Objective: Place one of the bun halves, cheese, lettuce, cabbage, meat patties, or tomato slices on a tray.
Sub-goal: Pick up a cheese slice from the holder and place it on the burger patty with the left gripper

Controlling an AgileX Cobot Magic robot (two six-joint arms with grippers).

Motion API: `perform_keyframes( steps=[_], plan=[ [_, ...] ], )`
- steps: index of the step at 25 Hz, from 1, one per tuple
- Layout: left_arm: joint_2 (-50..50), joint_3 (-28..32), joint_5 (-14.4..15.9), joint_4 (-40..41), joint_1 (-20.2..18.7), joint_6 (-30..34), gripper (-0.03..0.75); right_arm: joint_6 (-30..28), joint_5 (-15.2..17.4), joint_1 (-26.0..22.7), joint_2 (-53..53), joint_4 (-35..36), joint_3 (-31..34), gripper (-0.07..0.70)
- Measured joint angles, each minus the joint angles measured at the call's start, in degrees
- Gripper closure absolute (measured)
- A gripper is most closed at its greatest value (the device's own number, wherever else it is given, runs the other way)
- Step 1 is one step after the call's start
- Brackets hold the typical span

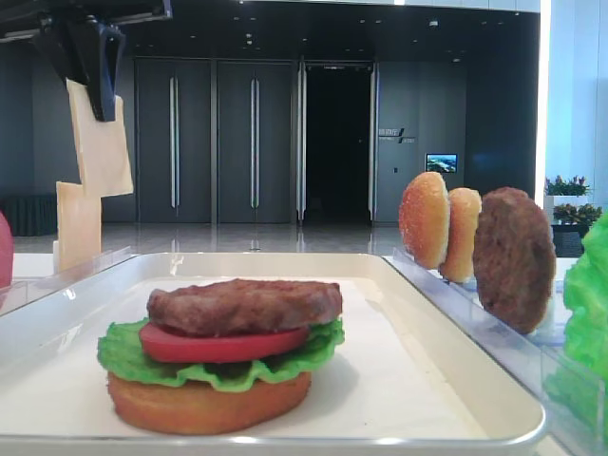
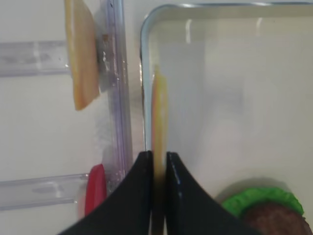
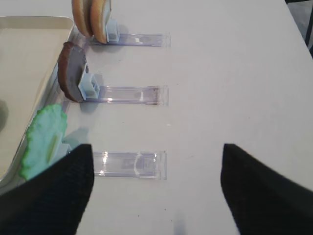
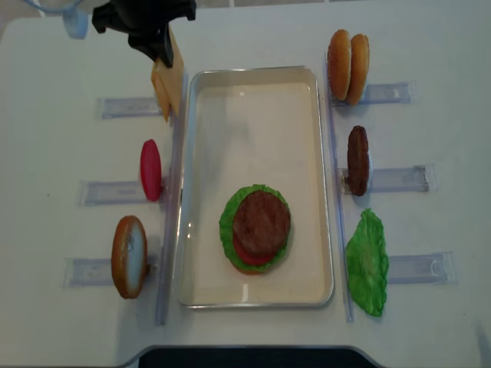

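**A:** What does the left gripper (image 2: 157, 164) do at this moment?

**B:** Its two black fingers (image 2: 139, 196) are pressed together on a thin pale-yellow cheese slice (image 2: 159, 112). The slice hangs on its edge from the jaws, above the far left part of the table.

**A:** And where is this slice compared to the tray (image 4: 322, 184)?

**B:** In the left wrist view it hangs just along the left rim of the tray, near the far left corner. Whether it is over the rim or a little inside, I cannot tell. It does not lie on the tray floor.

**A:** What is beside it?

**B:** Just to the left, a second cheese slice (image 2: 80, 58) stands upright in a clear rack (image 2: 29, 58). Nearer on the same side a red tomato slice (image 4: 150, 170) stands in its rack, and then a bun half (image 4: 129, 256) at the near left.

**A:** And inside the tray?

**B:** Toward the near end there is a stack: a flat bun half (image 1: 204, 404) at the bottom, lettuce (image 1: 123, 353), a tomato slice (image 1: 218, 344), and a meat patty (image 1: 245, 304) on top.

**A:** The right side?

**B:** Two bun halves (image 4: 347, 66) at the far right, a patty (image 4: 357, 159) in the middle rack, a lettuce leaf (image 4: 367, 262) near. The right gripper (image 3: 156, 188) is held back, away from the racks, jaws spread wide, holding nothing.
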Motion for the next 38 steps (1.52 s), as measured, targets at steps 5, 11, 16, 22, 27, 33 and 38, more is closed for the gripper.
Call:
perform_keyframes(
  steps=[5, 11, 16, 22, 27, 33, 38],
  plan=[
    [-2.88, 4.48, 0.0, -2.95, -1.79, -0.12, 0.68, 0.0, 0.0, 0.0, 0.0, 0.0, 0.0, 0.091],
    [-5.43, 8.34, 0.0, -4.77, -6.08, -0.45, 0.681, 0.0, 0.0, 0.0, 0.0, 0.0, 0.0, 0.091],
    [-5.64, 8.68, 0.0, -4.84, -10.75, -2.05, 0.681, 0.0, 0.0, 0.0, 0.0, 0.0, 0.0, 0.091],
    [-7.58, 11.16, -1.33, -7.43, -14.9, -2.91, 0.681, 0.0, 0.0, 0.0, 0.0, 0.0, 0.0, 0.091],
    [-12.4, 19.95, -8.02, -12.34, -15.86, -3.16, 0.681, 0.0, 0.0, 0.0, 0.0, 0.0, 0.0, 0.091],
    [-18.1, 32.46, -17.25, -17.43, -15.86, -2.65, 0.681, 0.0, 0.0, 0.0, 0.0, 0.0, 0.0, 0.091],
    [-20.58, 40.18, -25.01, -25.42, -15.86, 2.82, 0.681, 0.0, 0.0, 0.0, 0.0, 0.0, 0.0, 0.091]
  ],
)
